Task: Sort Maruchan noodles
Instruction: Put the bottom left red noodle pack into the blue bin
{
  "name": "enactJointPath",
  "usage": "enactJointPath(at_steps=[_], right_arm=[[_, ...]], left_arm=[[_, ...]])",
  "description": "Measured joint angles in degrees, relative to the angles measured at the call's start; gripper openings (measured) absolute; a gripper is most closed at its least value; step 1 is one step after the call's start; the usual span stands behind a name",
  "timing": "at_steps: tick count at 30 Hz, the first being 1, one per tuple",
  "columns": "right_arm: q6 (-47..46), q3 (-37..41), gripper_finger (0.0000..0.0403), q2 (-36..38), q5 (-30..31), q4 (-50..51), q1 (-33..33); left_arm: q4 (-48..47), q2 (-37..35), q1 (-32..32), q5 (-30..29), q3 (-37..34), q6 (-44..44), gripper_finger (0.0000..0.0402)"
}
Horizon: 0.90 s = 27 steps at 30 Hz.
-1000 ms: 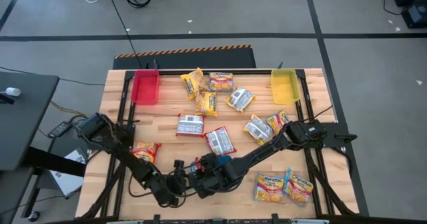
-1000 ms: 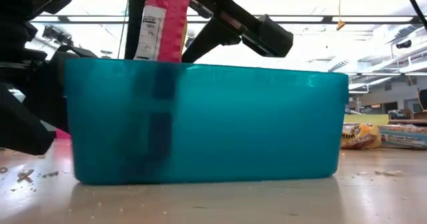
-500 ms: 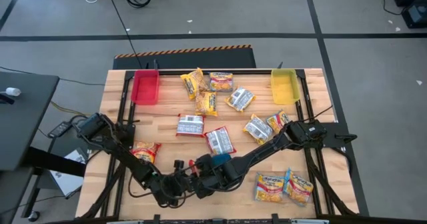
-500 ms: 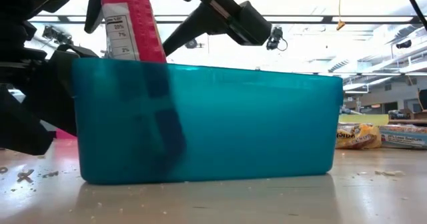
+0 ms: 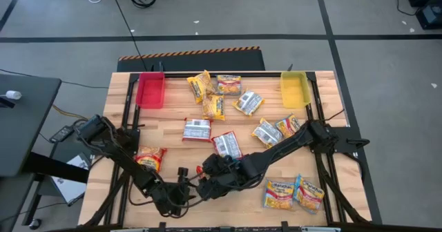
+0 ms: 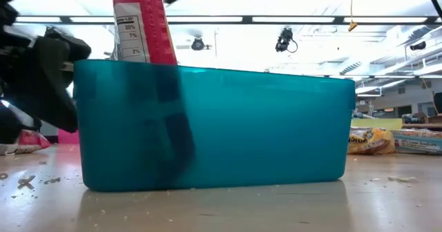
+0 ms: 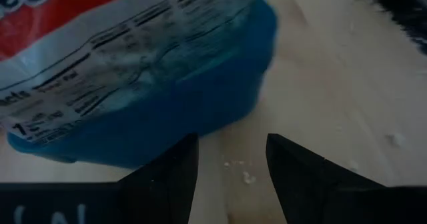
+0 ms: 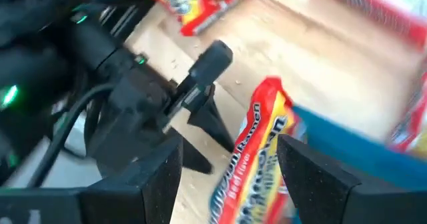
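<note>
A red-orange noodle packet [image 6: 141, 25] stands upright in the left end of a teal bin [image 6: 242, 128]. Its lower part shows through the bin's wall. The packet also shows in the right wrist view [image 8: 257, 151] and the left wrist view [image 7: 100, 57]. My right gripper [image 8: 230, 154] is open above the packet, and I see no touch. My left gripper [image 7: 230, 144] is open low over the table. Its fingertips are just short of the bin's outer wall [image 7: 200, 97]. In the high view both grippers, right [image 5: 210, 168] and left [image 5: 188, 188], meet near the table's near edge.
Several noodle packets lie about the table: one at the left [image 5: 150, 157], two in the middle [image 5: 197, 129], a cluster at the far side [image 5: 214, 106], two at the near right [image 5: 280, 192]. A red bin [image 5: 150, 90] and a yellow bin [image 5: 294, 89] stand at the far edge.
The packet has shifted slightly inside the teal bin, toward the bin's left end. My right gripper has then risen away from it, almost out of the low view's top.
</note>
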<state>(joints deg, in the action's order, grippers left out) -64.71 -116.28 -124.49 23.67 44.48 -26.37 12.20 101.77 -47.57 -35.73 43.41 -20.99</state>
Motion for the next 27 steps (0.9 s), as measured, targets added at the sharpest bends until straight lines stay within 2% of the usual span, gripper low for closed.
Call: enactJointPath(at_steps=[4, 8, 13, 19, 27], right_arm=[[14.4, -0.1, 0.0244, 1.7, -0.4, 7.4, -1.1], [27.4, -0.1, 0.0241, -0.5, 0.5, 14.5, -2.8], [37.5, 0.0, 0.0241, -6.5, -0.4, 14.1, -3.2], [41.2, 0.0, 0.0240, -11.1, -1.0, 12.0, -2.8], [42.4, 0.0, 0.0240, -11.1, -4.0, 2.9, -1.1]], left_arm=[[-8.7, -2.7, -1.5, 0.1, 0.0, -5.1, 0.0180], [-18.0, -7.0, -3.4, -0.5, 0.0, -11.5, 0.0180], [-17.4, -8.8, -3.6, -3.2, 0.0, -14.4, 0.0180], [-13.5, -6.7, -0.5, -5.9, 0.0, -14.4, 0.0180], [-4.8, -4.2, 4.9, -3.1, -0.1, -9.2, 0.0180]])
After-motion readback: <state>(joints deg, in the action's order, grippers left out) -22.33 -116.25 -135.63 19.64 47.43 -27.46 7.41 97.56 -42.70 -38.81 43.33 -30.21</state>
